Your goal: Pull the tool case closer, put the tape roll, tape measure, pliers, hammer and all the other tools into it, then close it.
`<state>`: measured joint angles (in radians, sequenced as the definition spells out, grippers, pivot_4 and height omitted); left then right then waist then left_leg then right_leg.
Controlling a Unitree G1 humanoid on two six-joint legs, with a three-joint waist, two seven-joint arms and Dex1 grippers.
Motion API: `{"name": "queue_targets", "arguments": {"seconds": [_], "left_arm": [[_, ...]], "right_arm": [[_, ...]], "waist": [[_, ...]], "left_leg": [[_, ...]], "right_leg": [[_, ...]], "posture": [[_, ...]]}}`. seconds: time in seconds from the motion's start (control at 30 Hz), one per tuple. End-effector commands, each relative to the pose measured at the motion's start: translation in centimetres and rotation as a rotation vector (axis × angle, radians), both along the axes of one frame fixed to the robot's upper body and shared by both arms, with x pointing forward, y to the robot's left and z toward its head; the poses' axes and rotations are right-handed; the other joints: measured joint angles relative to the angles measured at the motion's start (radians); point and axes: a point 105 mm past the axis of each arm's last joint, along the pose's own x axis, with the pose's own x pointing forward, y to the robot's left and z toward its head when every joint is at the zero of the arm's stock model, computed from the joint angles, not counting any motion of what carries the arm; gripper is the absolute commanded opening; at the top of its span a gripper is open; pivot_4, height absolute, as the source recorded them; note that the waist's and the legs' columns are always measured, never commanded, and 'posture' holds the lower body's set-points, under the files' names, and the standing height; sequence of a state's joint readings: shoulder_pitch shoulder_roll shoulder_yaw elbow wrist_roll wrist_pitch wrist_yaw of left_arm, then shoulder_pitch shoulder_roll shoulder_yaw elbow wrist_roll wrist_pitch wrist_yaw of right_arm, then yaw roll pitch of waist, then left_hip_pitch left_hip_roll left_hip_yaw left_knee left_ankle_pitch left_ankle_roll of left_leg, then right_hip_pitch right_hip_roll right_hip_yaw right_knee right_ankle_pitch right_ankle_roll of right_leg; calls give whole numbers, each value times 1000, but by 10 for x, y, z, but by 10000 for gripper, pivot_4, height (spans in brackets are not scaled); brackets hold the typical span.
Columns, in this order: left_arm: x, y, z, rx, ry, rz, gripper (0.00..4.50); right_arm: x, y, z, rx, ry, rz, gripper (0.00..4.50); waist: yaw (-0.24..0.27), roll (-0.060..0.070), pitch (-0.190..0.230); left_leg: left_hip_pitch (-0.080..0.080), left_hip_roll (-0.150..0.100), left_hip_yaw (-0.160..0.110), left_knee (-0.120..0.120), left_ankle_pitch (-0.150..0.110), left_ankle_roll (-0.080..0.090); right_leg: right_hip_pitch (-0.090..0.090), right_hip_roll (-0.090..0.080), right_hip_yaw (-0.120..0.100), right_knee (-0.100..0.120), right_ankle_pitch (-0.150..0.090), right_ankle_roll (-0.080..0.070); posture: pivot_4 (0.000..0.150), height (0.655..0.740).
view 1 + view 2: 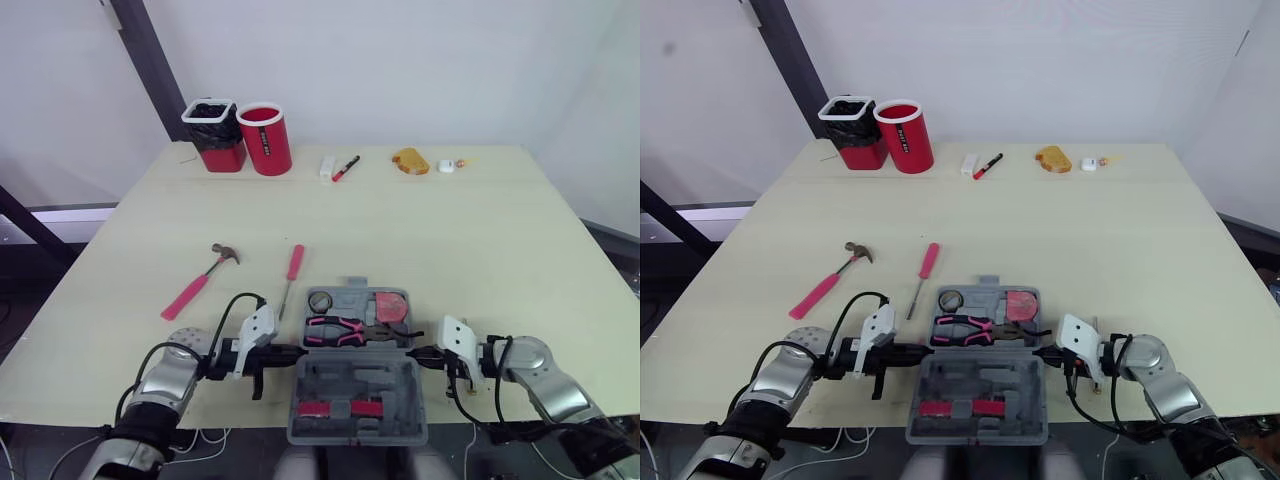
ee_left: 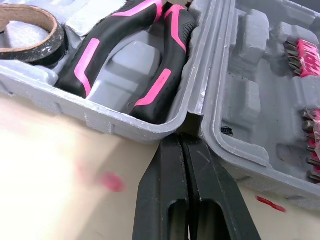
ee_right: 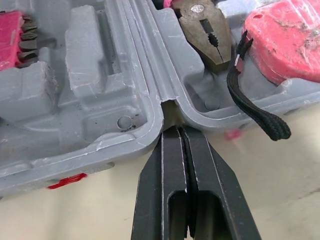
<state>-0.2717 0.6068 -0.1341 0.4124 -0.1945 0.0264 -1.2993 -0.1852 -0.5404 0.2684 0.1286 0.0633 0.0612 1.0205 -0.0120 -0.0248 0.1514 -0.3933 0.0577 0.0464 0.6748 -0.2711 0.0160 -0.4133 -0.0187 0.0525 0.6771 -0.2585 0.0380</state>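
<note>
I see the open grey plastic tool case (image 1: 340, 378) at the near edge of the pale wooden surface (image 1: 450, 240), lying flat with both halves up, between my two arms; the left fingers (image 2: 165, 190) are pressed together with nothing between them, their tips at the hinge notch on the case's left side; the right fingers (image 3: 167, 170) are likewise pressed together and empty, tips at the hinge notch on its right side; in the far half of the case I can see the pink-and-black-handled pliers (image 1: 335, 330) lying crosswise, the dark ring of the tape roll (image 1: 320, 301) in the left far corner, and the red tape measure (image 1: 390, 306) in the right far corner, its black strap trailing over the rim; outside the case, the red-handled screwdriver (image 1: 293, 272) lies on the surface just beyond the case's far left corner, and the pink-handled hammer (image 1: 200, 280) lies further to the left of it, apart from both.
</note>
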Motion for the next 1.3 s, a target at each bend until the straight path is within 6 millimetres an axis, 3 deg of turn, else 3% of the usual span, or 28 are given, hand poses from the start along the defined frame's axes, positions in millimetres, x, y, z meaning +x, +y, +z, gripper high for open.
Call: {"name": "queue_targets", "arguments": {"seconds": [0.03,0.3,1.3], "left_arm": [[15,-9,15,-35,-70,13,809],[20,-8,17,-26,-77,11,809],[31,-2,19,-13,-94,46,809]], "right_arm": [[11,12,19,54,-90,9,127],[24,16,23,64,-130,-20,127],[32,19,24,79,-156,-50,127]], "waist": [[0,0,0],[-2,0,0],[-2,0,0]], "left_leg": [[0,0,0,0,0,0],[-2,0,0,0,0,0],[-2,0,0,0,0,0]], "right_leg": [[0,0,0,0,0,0],[-2,0,0,0,0,0],[-2,0,0,0,0,0]], "posture": [[1500,7400],[1500,7400],[1500,7400]]}}
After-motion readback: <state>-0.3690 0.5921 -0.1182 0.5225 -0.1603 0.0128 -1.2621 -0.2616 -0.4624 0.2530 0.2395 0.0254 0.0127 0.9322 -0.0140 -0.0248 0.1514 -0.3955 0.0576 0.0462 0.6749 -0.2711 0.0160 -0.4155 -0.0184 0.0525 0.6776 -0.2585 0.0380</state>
